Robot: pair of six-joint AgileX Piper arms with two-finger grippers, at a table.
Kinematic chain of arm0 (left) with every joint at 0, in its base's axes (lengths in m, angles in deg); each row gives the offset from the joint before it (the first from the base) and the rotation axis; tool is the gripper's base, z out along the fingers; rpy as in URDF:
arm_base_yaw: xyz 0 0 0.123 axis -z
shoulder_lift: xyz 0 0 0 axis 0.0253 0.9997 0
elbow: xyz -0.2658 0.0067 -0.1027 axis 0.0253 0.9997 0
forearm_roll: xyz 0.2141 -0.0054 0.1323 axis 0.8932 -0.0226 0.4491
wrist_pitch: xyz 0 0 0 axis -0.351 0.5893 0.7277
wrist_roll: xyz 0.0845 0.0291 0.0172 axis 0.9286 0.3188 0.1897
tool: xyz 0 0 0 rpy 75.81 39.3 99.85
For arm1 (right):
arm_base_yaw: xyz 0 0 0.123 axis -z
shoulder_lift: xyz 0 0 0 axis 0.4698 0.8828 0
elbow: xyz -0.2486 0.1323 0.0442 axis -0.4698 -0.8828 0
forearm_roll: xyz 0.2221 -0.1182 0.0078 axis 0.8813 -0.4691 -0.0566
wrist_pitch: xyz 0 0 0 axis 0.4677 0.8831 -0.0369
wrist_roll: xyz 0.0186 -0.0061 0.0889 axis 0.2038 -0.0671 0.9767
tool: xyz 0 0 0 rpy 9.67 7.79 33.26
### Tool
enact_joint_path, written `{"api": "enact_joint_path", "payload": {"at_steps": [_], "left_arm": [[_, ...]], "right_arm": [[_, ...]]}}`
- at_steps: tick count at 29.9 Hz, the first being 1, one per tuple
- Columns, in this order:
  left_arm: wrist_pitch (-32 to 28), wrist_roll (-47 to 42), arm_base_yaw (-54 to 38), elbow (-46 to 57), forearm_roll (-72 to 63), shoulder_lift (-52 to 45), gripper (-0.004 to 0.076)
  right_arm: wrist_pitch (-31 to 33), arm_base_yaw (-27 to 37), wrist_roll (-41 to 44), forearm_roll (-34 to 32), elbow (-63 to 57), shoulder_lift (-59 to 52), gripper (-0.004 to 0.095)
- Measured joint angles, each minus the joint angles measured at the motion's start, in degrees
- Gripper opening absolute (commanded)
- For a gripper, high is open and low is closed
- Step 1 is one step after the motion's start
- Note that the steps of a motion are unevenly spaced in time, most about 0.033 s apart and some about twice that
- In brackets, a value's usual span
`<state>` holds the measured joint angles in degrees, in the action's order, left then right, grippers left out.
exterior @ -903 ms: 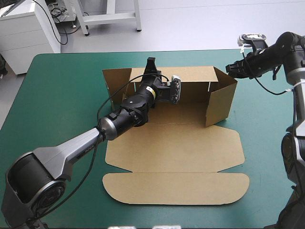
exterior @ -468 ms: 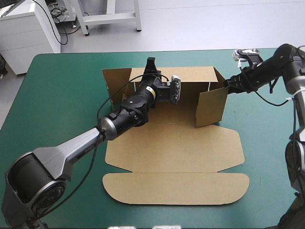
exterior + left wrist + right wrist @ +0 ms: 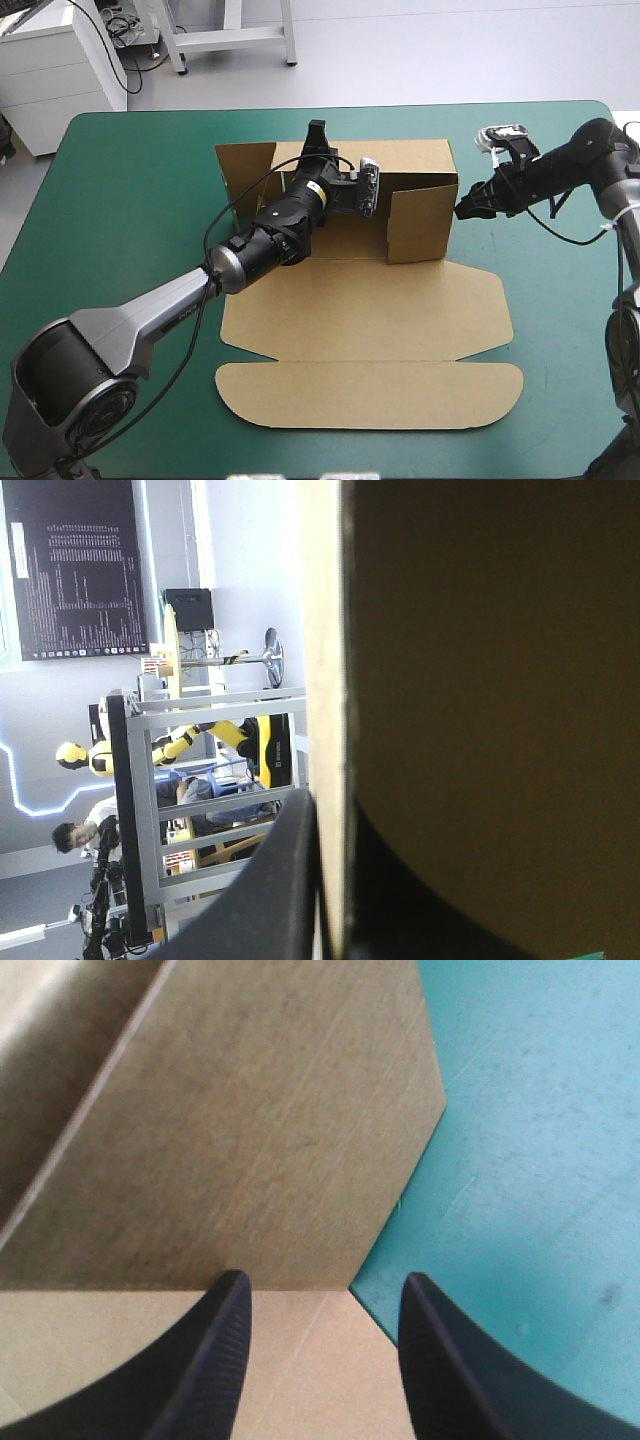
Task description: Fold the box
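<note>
The brown box [image 3: 370, 310] lies open on the teal-green cover, its back wall [image 3: 405, 158] raised and its lid flap [image 3: 370, 395] flat at the front. My left gripper [image 3: 317, 132] is shut on the back wall's top edge; in the left wrist view the board's edge [image 3: 325, 680] runs between the black fingers [image 3: 270, 900]. The right side wall [image 3: 420, 222] stands swung inward. My right gripper [image 3: 464, 209] [image 3: 325, 1282] is open just outside that wall, whose face [image 3: 230, 1140] fills the view ahead of the fingers.
My left arm [image 3: 250, 250] reaches across the box's floor from the near left. The box's left side flap [image 3: 243, 175] stands out at the far left. Teal-green cover [image 3: 560, 330] shows to the right of the box and also to its left [image 3: 120, 200].
My right gripper has moved left and nearer, toward the box. The right side wall has swung inward from its outward slant. The left arm has stayed still.
</note>
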<state>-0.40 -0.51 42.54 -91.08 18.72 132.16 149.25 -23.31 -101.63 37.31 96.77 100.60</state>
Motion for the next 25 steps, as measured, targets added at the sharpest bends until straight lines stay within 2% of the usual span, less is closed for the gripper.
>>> {"api": "enact_joint_path", "payload": {"at_steps": [12,17,25], "left_arm": [[-0.17,0.00,0.00,0.00,0.00,0.05,-0.0008],[-0.17,0.00,0.00,0.00,0.00,0.05,-0.0008],[1.58,0.00,-0.05,0.00,0.00,0.05,-0.0008]], "right_arm": [[1.36,-0.53,-12.30,3.95,-0.13,-0.18,0.0426],[1.22,-3.68,-13.50,3.65,-0.13,-0.21,0.0426],[-3.68,-6.02,-12.28,2.45,-0.13,-0.21,0.0426]]}}
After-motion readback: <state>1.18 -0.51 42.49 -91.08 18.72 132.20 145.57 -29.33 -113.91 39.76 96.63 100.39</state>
